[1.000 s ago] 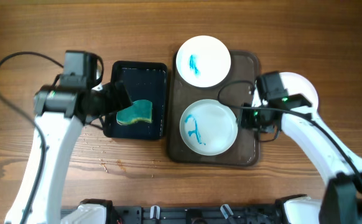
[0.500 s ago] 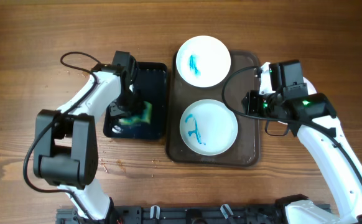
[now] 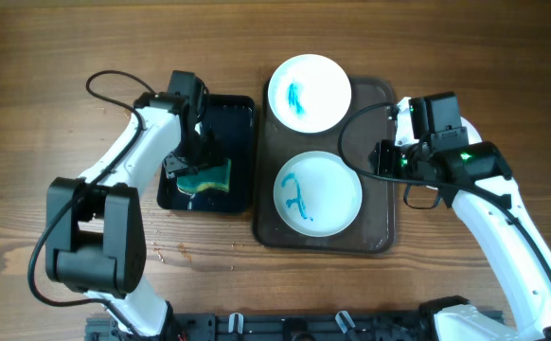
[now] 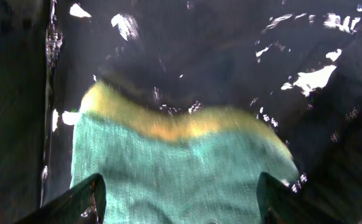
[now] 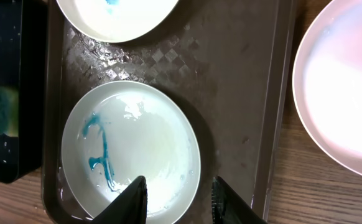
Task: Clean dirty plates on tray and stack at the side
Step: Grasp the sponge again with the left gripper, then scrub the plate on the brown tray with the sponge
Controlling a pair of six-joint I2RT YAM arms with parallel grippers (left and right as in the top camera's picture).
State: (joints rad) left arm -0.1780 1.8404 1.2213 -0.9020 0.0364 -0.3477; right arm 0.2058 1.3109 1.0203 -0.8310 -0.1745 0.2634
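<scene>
**A:** overhead first, how much room?

**B:** Lots of bare wooden table (image 3: 48, 57) on the left and along the near edge. 1 brown tray (image 3: 380, 95) in the middle, and 1 black tub (image 3: 238, 114) just beside its left edge. 2 dirty plates on the tray, both round, white, w/ blue smears. The top plate (image 3: 310, 93) hangs out over the tray's far edge. The lower plate (image 3: 318, 193) sits fully inside, w/ a bare strip of tray to its right. The left gripper (image 3: 188, 169) is down in the tub at the sponge (image 3: 211, 176). The right gripper (image 3: 382, 159) is over the tray's right side.

**A:** left wrist?

**B:** 1 sponge, green mesh face w/ a yellow foam edge, wavy outline, lying in shiny black water. One finger on each side of it, spread wide. Can't tell if they're pinching it.

**A:** right wrist?

**B:** Fingers (image 5: 136, 199) apart, nothing between them, above the lower plate's near-right rim. The tray floor has a stamped checker texture and looks wet. A 3rd dish, the clean plate (image 5: 343, 93), sits on the wood just past the tray's right rim. Smooth, white, no blue on it.
</scene>
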